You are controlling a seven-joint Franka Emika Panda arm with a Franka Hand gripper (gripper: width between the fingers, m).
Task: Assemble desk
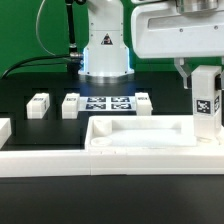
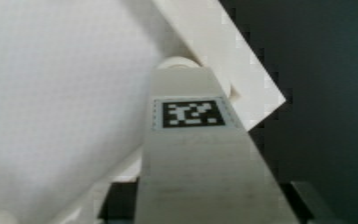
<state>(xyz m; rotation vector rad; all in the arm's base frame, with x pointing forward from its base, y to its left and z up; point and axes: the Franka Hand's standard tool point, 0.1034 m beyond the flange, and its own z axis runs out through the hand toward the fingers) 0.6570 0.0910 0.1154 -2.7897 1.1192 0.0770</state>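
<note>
White plastic sits in the pincer: the gripper [image 1: 203,74], at the upper right of the exterior view, holds one square leg [image 1: 207,102], with its jaws drawn narrow against the post's sides. The leg stands upright, its long axis vertical and its tag facing the camera. Its lower end is level with the raised rim at the right end of the desk top [image 1: 140,138], which lies wide across the lower middle of the frame.

Whether the foot touches that rim or hangs just beside it cannot be told. In the wrist view the leg [image 2: 190,150] runs straight away from the gripper [image 2: 202,205], and its far end appears at a corner of the desk top [image 2: 69,100]. The coming move therefore looks like a turn of the leg about its own axis in that corner.

Behind the top, the other legs [image 1: 70,104] lie near the marker board [image 1: 108,104], well apart from the held one. A border rail [image 1: 40,160] runs along the lower left. The black table [image 1: 100,205] leaves room on the right, and a green backdrop [image 1: 30,30] closes the scene.
</note>
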